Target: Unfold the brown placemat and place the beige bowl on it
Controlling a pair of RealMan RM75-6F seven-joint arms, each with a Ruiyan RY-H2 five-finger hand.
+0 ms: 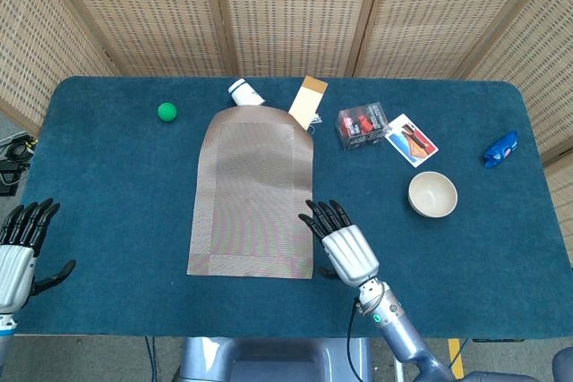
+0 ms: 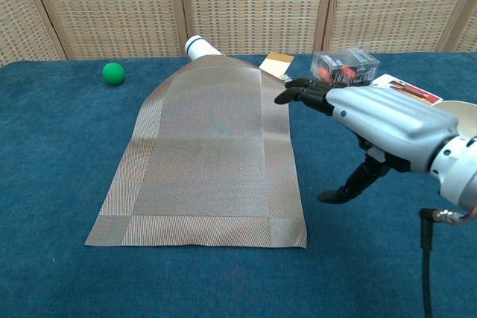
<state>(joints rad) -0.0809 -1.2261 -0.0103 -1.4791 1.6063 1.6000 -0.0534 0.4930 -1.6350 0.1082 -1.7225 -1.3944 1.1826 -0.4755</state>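
Brown placemat [image 1: 253, 192] lies spread flat at the middle of the blue surface [image 1: 107, 185], its rounded far end resting over a white cylinder [image 1: 243, 91] and just beside a tan card [image 1: 308, 100]. Beige bowl [image 1: 432, 194] stands upright on the surface, well apart from the placemat to its right, holding nothing. Right hand [image 1: 345, 249] hovers palm down just beside the placemat's near right corner, fingers spread wide and straight, thumb hanging below; it holds nothing. Left hand [image 1: 20, 252] sits at the near left edge of the surface, fingers extended and apart, likewise empty. Beyond the bowl: a clear box [image 1: 361, 124], a picture card [image 1: 411, 140], a blue object [image 1: 500, 148]. Green ball [image 1: 166, 112] far left.
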